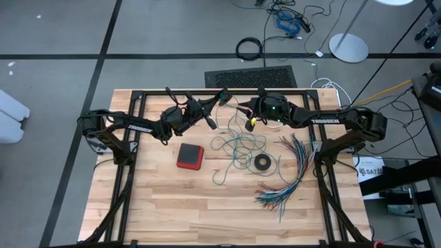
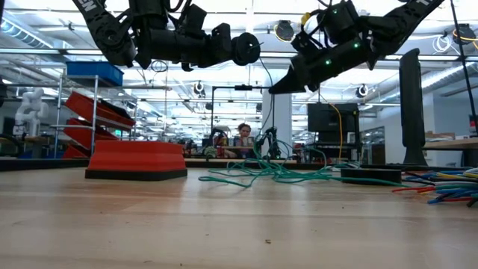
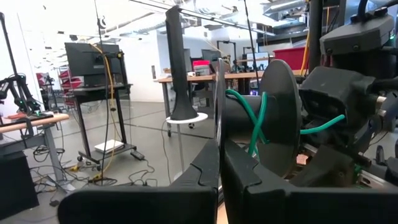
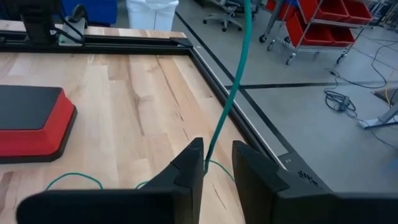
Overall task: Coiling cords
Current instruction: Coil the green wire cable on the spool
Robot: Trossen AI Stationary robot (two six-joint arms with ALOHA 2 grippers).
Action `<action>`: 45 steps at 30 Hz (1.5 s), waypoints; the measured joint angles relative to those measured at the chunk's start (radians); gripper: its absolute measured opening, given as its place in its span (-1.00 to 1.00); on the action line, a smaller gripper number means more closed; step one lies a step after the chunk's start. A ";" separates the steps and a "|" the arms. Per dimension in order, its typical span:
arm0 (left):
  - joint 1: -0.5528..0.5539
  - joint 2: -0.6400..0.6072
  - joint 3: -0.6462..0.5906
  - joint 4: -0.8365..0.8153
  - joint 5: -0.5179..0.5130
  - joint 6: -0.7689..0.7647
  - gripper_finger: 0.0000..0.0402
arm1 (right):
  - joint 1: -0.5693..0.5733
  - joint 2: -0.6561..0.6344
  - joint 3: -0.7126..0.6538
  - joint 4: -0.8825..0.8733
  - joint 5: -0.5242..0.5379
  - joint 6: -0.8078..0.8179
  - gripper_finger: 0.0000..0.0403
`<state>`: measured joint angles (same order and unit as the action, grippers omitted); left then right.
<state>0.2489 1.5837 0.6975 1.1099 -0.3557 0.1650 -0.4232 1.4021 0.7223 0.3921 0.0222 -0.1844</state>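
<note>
A teal-green cord [image 1: 238,148] lies in loose loops on the table's middle. One strand rises from it to a black spool [image 3: 277,118], which has a few turns of cord around its hub [image 3: 255,124]. My left gripper [image 3: 219,155] is shut on the spool, high above the table's far middle [image 2: 246,48]. Facing it from the right, my right gripper [image 4: 217,152] tips slightly down and stands open. The rising strand [image 4: 227,99] runs through the gap between its fingers. My left gripper pinches a thin disc of the spool, seen edge-on [image 3: 218,112], between its two fingers. The fingers come roughly level from the table's left. The spool is lifted clear of the table, and the cord hangs slack from it. My right gripper has the strand close to one finger's inner side [image 4: 198,163]; I cannot tell whether it touches.
A red block with a black top [image 1: 190,156] lies left of the cord loops. A small black ring [image 1: 262,162] lies to their right. A fanned bundle of multicoloured wires [image 1: 289,172] spreads toward the right edge. A black frame [image 1: 138,96] rims the table.
</note>
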 joint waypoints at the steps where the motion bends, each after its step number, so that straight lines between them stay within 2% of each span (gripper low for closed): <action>1: 0.000 0.000 0.000 0.000 0.000 0.000 -0.99 | 0.000 0.000 0.000 0.000 0.001 0.000 -0.63; 17: 0.000 0.000 0.000 0.031 0.000 -0.003 -0.99 | 0.000 0.012 0.000 -0.014 0.007 0.020 -0.65; 20: 0.000 0.000 0.000 0.035 0.000 -0.003 -0.99 | 0.001 0.012 0.000 -0.006 0.031 0.018 -0.74; 24: -0.001 0.000 0.000 0.035 0.000 -0.003 -0.99 | 0.011 0.012 0.000 0.002 0.032 -0.017 -0.96; 35: -0.001 0.000 0.000 0.034 0.000 -0.004 -0.99 | 0.023 0.013 0.011 0.005 0.039 0.053 -1.00; 39: -0.001 0.000 0.000 0.035 0.000 -0.005 -0.99 | 0.023 0.035 0.085 -0.091 0.054 0.073 -1.00; 45: -0.001 0.000 0.000 0.034 0.000 -0.003 -0.99 | 0.064 0.138 0.286 -0.301 0.055 0.055 -1.00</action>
<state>0.2483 1.5837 0.6975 1.1438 -0.3562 0.1620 -0.3592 1.5402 1.0080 0.0914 0.0769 -0.1295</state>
